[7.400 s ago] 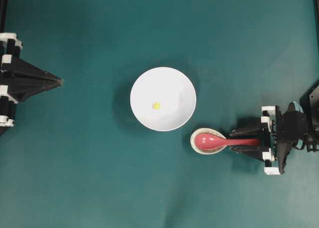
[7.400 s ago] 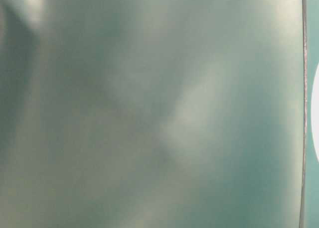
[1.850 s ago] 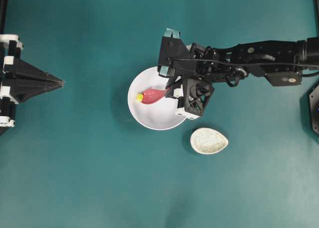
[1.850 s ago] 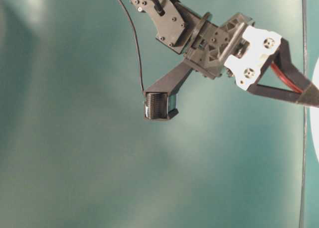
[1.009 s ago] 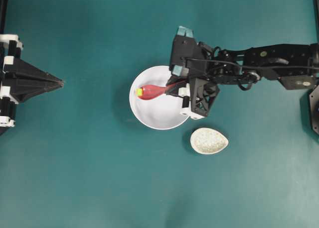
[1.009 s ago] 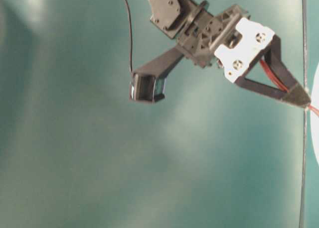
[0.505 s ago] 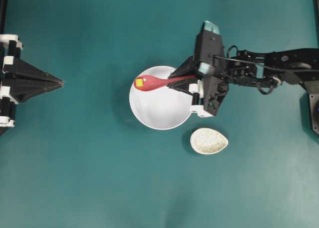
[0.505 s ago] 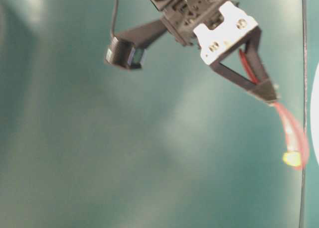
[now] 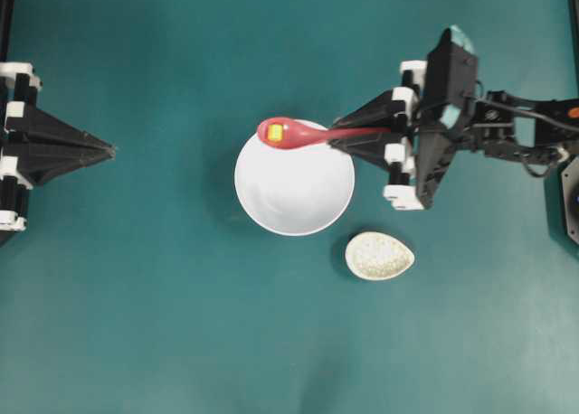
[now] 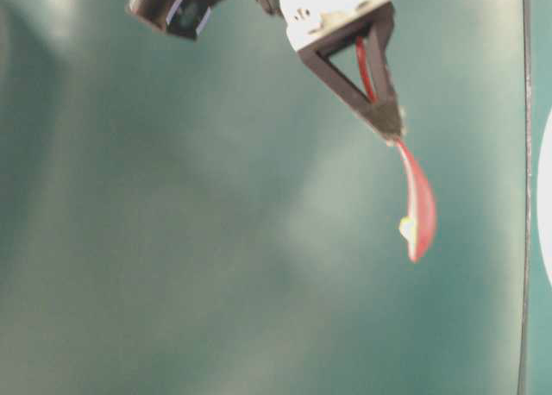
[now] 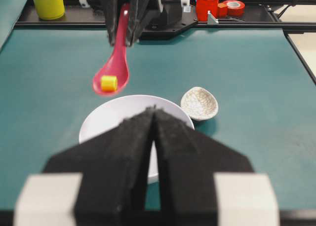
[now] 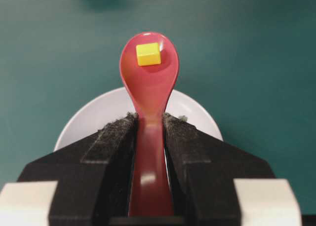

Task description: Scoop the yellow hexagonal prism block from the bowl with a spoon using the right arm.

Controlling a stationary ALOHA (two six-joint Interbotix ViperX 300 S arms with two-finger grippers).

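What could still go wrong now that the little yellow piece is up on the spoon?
The yellow block lies loose near the front of the spoon, so a tilt or jerk could roll it off. The scoop sits over the bowl's rim, so it might land on the table. The right hand pinches only the handle, which could twist.

Bright even light; table-level view blurred, hazy glare.

yellow block (image 12: 148, 54), pink-red spoon (image 12: 148, 88), white bowl (image 9: 294, 192), speckled beige dish (image 9: 379, 256), teal table (image 9: 163, 296)
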